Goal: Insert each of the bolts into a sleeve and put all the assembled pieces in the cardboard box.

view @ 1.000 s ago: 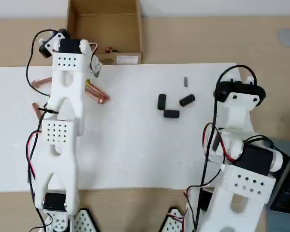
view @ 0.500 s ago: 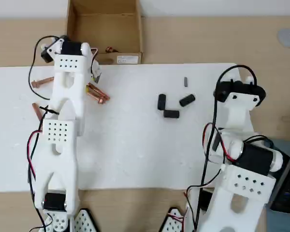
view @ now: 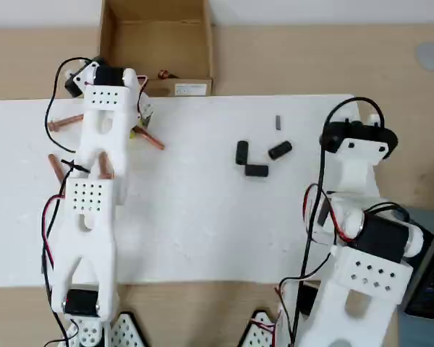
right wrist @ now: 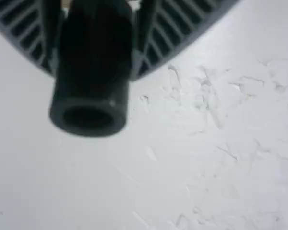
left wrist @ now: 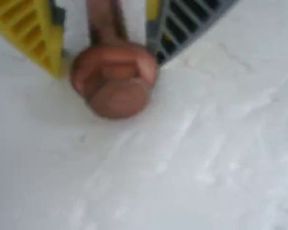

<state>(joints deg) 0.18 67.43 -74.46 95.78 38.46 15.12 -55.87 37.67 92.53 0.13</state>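
Observation:
In the left wrist view my left gripper (left wrist: 105,55) is open around a copper bolt (left wrist: 113,81), its round head just above the white foam mat. From above, the left arm (view: 105,123) hangs over the loose bolts (view: 64,123), and one bolt (view: 152,139) sticks out beside it. My right gripper (right wrist: 93,52) is shut on a black sleeve (right wrist: 89,96), open end outward, close over the mat. Three more sleeves (view: 256,171) lie mid-mat. The cardboard box (view: 155,43) stands at the back left.
The white foam mat (view: 202,217) covers most of the table. A small grey pin (view: 278,122) lies behind the sleeves. One bolt (view: 165,74) rests by the box's front wall. The right arm (view: 354,159) stands at the mat's right edge.
The left arm has shifted slightly right and away from the box over the bolts, and the bolts beside its gripper have moved. The right arm has kept still.

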